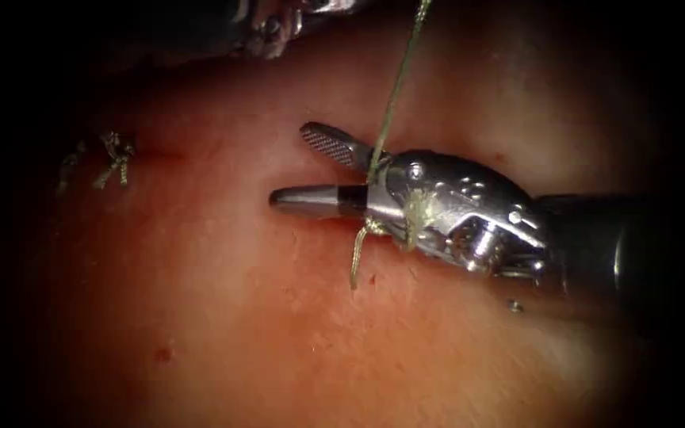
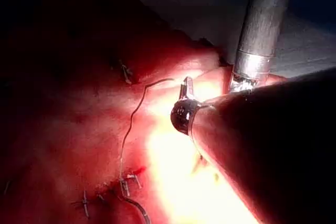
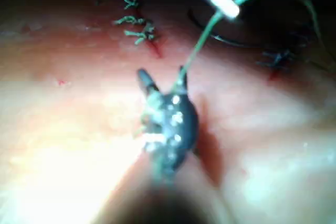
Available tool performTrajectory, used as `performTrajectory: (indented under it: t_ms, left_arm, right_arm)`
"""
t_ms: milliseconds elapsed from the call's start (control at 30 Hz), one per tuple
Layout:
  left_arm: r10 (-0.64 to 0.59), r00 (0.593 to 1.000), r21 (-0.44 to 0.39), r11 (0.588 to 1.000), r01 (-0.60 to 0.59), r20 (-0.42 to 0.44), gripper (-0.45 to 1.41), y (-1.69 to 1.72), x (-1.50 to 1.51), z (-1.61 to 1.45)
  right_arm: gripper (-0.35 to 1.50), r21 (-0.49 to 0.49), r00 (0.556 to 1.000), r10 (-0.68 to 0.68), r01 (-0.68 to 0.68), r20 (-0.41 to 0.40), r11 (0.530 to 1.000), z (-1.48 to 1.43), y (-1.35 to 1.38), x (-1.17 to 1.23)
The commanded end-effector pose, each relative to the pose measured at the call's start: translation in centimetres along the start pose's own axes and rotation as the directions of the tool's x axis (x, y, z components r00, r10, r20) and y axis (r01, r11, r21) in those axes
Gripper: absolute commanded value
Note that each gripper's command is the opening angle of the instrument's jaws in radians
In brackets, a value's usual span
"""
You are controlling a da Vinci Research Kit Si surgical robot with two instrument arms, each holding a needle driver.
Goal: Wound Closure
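Tissue is lying under both tools in the endoscope view, pink and wet, with a tied knot and its cut ends of thread sitting at the left on a thin red line of the cut. The right tool is reaching in from the right with its jaws spread wide, one ribbed face turned up; the thread is running taut from the top edge down between them, close to the hinge, and ending in a short frayed tail hanging just below. The jaws are not closing on anything. The left tool is sitting at the top edge, and I cannot tell what it is gripping from here.

The left wrist view is showing a fine thread trailing across the tissue down to a row of finished stitches.

The right wrist view is showing the right tool's open jaws with the green thread rising between them to the left tool, which appears to be pinching the strand and holding it up. A dark curved arc just beyond may be the needle lying on the tissue, though I cannot be sure.

The risk, as I judge it: with the strand this tight and so near the knot, any sideways drag could loosen the knot or tear the tissue edge.
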State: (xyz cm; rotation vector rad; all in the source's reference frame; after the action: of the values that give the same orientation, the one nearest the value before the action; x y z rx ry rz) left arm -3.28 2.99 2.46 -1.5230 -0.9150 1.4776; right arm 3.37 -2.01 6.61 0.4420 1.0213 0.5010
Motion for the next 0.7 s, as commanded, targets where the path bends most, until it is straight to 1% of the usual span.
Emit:
performTrajectory:
  t_ms: [33,133,200,300,333,433,533,567,700]
  left_arm:
    - [0.004,1.000,-0.004,1.000,-0.004,-0.001,-0.45,-0.06,0.02,0.06]
    - [0.004,1.000,-0.007,1.000,-0.004,0.000,-0.45,-0.07,0.02,0.05]
    - [0.004,1.000,-0.007,1.000,-0.004,0.001,-0.45,-0.07,0.02,0.05]
    - [0.004,1.000,-0.008,1.000,-0.004,0.001,-0.45,-0.06,0.02,0.05]
    - [0.004,1.000,-0.008,1.000,-0.004,0.001,-0.45,-0.06,0.01,0.05]
    - [0.004,1.000,-0.009,1.000,-0.004,0.001,-0.45,-0.05,0.01,0.05]
    - [0.004,1.000,-0.011,1.000,-0.004,0.002,-0.45,-0.04,0.01,0.06]
    - [0.004,1.000,-0.011,1.000,-0.004,0.002,-0.45,-0.03,0.00,0.06]
    - [0.009,1.000,-0.012,1.000,-0.009,0.002,-0.45,0.00,0.00,0.07]
  right_arm:
    - [1.46,0.002,1.000,-0.002,0.002,-0.003,1.000,0.10,0.01,0.01]
    - [1.45,-0.001,1.000,-0.002,0.002,-0.003,1.000,0.11,0.00,0.01]
    - [1.35,0.013,1.000,0.002,-0.002,-0.006,1.000,0.10,0.00,0.01]
    - [1.11,0.036,1.000,0.010,-0.010,-0.005,0.999,0.11,-0.02,-0.02]
    - [0.99,0.043,1.000,0.005,-0.005,-0.005,0.999,0.12,-0.02,-0.02]
    - [0.54,0.069,1.000,-0.002,0.003,-0.017,0.998,0.12,0.00,-0.02]
    - [-0.21,0.066,0.999,-0.003,0.007,-0.047,0.998,0.10,0.02,0.00]
    - [-0.35,0.066,0.999,-0.002,0.006,-0.050,0.998,0.09,0.03,0.01]
    - [-0.35,0.045,0.997,0.001,0.002,-0.071,0.999,0.08,0.06,0.03]
